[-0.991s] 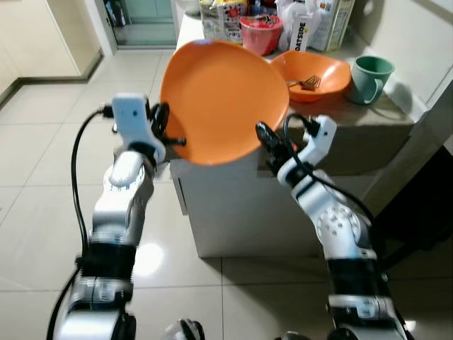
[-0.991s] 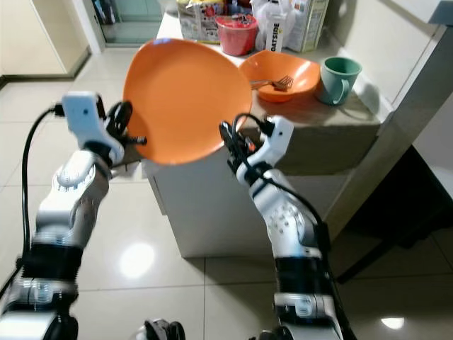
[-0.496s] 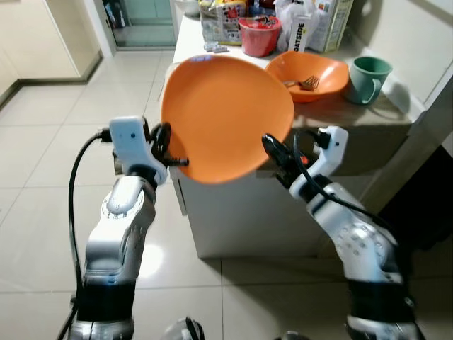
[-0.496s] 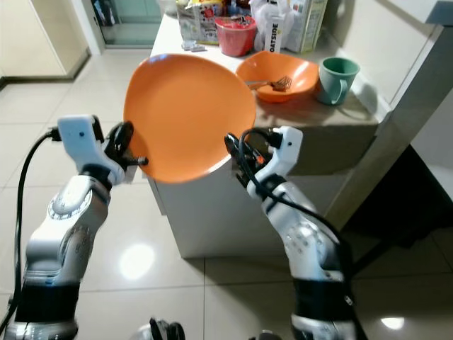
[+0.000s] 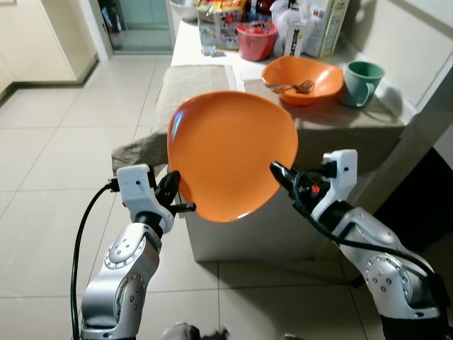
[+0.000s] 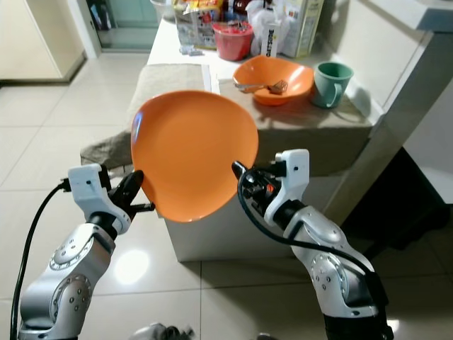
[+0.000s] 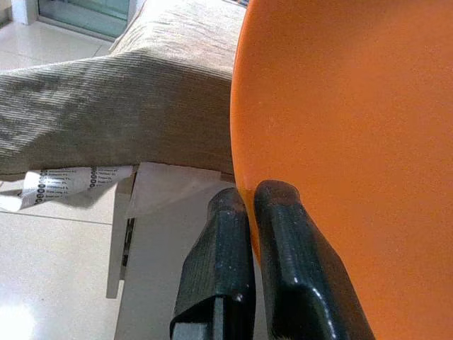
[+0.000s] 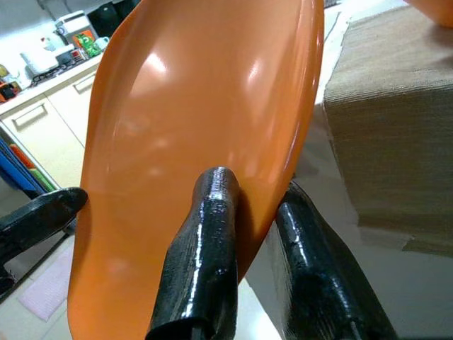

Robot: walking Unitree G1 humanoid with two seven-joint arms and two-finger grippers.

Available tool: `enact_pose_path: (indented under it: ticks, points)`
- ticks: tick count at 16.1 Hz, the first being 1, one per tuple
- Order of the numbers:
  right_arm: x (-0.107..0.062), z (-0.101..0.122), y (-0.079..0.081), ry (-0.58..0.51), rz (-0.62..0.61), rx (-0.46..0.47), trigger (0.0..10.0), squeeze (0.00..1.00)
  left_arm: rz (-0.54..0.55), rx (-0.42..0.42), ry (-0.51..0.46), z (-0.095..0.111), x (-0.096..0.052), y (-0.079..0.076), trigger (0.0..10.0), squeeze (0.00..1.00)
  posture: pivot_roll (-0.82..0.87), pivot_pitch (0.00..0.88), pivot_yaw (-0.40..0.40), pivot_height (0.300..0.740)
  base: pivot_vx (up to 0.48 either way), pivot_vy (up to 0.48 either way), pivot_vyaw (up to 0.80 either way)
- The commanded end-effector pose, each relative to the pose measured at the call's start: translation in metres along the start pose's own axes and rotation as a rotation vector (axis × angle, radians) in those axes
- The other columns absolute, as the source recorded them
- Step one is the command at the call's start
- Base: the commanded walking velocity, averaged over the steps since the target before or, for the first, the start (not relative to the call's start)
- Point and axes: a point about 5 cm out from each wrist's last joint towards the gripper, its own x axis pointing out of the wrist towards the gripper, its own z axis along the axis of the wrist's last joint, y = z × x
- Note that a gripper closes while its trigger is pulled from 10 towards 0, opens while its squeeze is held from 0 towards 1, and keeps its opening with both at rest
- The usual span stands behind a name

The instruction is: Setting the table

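The orange plate (image 5: 230, 152) — smooth, glossy, rounded — hangs tilted in front of the cloth-draped table (image 5: 191, 78). The left gripper (image 7: 249, 212) and right gripper (image 8: 244, 205) each pinch its rim, fingers clamped on opposite edges.

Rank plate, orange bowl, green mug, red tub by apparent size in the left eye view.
1. Plate, by far, though it is held nearest the camera, which inflates it.
2. Orange bowl.
3. Green mug and red tub look about alike; the tub sits farther back, so no ranking.
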Motion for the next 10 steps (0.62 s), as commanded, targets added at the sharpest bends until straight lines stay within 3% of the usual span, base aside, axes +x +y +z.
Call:
enact_pose_path:
  ticks: [1,6,7,10]
  points:
    - [-0.004,-0.009,-0.006,0.074,-0.051,-0.056,0.0,0.00,0.014,0.050,-0.111,0.025,0.000,-0.003,10.0,0.00,-0.17,0.002,0.030,0.740,0.000,0.000,0.00]
    - [0.001,-0.010,-0.004,0.061,-0.044,-0.048,0.0,0.00,0.015,0.065,-0.126,0.035,0.008,-0.006,10.0,0.00,-0.18,0.002,0.035,0.740,0.000,0.000,0.00]
    - [0.001,-0.010,-0.004,0.060,-0.044,-0.048,0.0,0.00,0.011,0.086,-0.125,0.035,0.009,-0.007,10.0,1.00,-0.18,0.003,0.036,0.740,0.000,0.000,0.00]
    - [0.001,-0.011,-0.005,0.056,-0.048,-0.047,0.0,0.00,-0.014,0.096,-0.087,0.031,0.015,-0.012,10.0,1.00,-0.19,0.006,0.042,0.740,0.000,0.000,0.00]
